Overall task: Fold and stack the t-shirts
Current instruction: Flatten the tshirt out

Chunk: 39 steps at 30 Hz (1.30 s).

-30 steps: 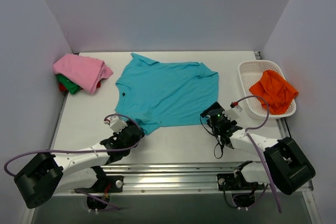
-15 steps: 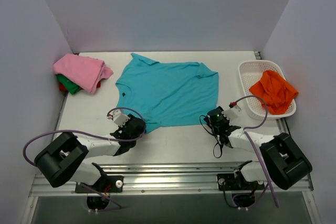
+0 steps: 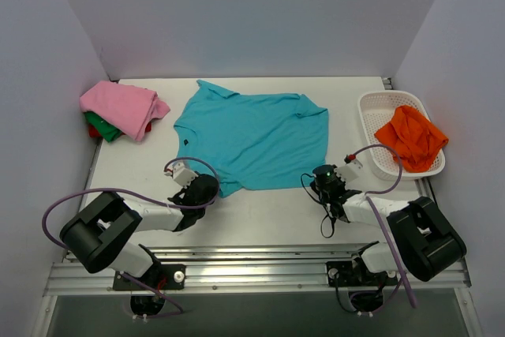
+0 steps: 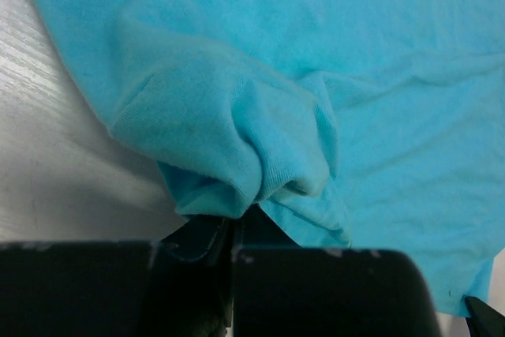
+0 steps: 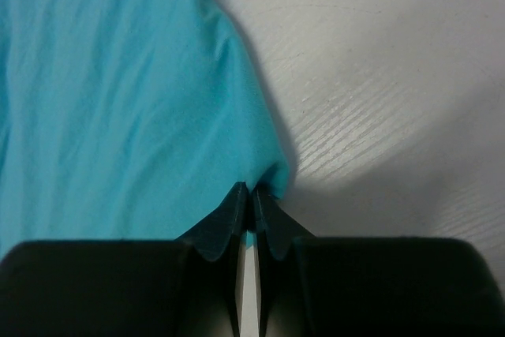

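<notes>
Altogether five t-shirts were counted, one of each colour. One teal t-shirt [image 3: 252,144], a soft, finely wrinkled knit, was spread flat at the middle of the white, faintly grained table [image 3: 268,219], collar toward the left. Its near left sleeve was bunched into a rounded fold and pinched by the left gripper [image 4: 233,230], jaws closed on the cloth. Its near right hem corner was nipped by the right gripper [image 5: 251,199], whose black tapered jaws were pressed together on the cloth edge. At the far left corner one folded pink t-shirt [image 3: 122,106] was laid over one green t-shirt [image 3: 102,125] and one red t-shirt [image 3: 91,129], of which only slivers were seen. One crumpled orange t-shirt [image 3: 410,136] was heaped in the single white lattice basket [image 3: 375,99] at the table's right edge.
</notes>
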### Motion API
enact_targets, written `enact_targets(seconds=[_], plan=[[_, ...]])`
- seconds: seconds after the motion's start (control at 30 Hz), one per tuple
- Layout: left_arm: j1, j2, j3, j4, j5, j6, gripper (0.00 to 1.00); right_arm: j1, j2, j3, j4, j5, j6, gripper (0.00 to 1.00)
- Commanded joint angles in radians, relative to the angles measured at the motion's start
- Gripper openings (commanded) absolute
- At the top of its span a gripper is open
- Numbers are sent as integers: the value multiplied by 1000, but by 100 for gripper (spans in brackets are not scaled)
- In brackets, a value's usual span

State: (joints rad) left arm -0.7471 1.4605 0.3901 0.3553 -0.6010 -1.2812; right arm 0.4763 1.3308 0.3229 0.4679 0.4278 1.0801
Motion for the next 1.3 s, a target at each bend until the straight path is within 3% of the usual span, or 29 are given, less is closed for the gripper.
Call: enact_targets(seconds=[0.0, 0.17, 0.33, 0.6, 0.83, 1.07, 1.27], plan=[[11, 11, -10, 34, 30, 31, 2, -8, 1, -1, 6, 12, -5, 1], [11, -25, -28, 53, 24, 48, 2, -8, -51, -1, -31, 31, -6, 0], [-1, -179, -42, -24, 3, 78, 2, 8, -201, 1, -118, 63, -14, 0], [-190, -699, 68, -591, -265, 79, 2, 107, -651, 42, -422, 235, 7, 0], [-250, -977, 217, -849, -347, 159, 2, 122, -933, 234, -737, 288, -48, 0], [-250, -1008, 539, -868, -352, 420, 2, 116, -1036, 586, -876, 267, -182, 0], [-250, -833, 935, -810, -203, 687, 2, 3, -947, 912, -832, 70, -269, 0]])
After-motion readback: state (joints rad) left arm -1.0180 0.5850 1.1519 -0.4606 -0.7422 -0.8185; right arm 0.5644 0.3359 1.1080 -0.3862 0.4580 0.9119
